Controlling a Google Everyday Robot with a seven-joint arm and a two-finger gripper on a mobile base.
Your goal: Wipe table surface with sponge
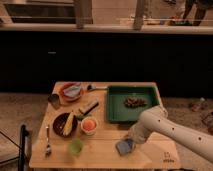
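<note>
Nearest the camera, at about 6 o'clock on the table [55,159], the gripper [128,142] presses down on the blue sponge [124,147] at the front edge; the white arm [172,131] reaches in from 4 o'clock, and whether the gripper clamps the sponge or merely bears on it I cannot tell. Left of the sponge, at 7 o'clock, stand a green cup [75,146] and a fork [48,140]. Behind them sit a dark bowl [62,124] holding a banana [69,123], and just beside it a small orange-filled cup [89,125]. Farther back, at 1 o'clock, a green tray [116,106] holds some brown scraps [133,102]; at 11 o'clock lies an orange plate [64,93]. The wiping stroke looks under way along the bare front strip. The next move calls for sliding the sponge sideways with steady downward pressure, stopping short of the green cup.
</note>
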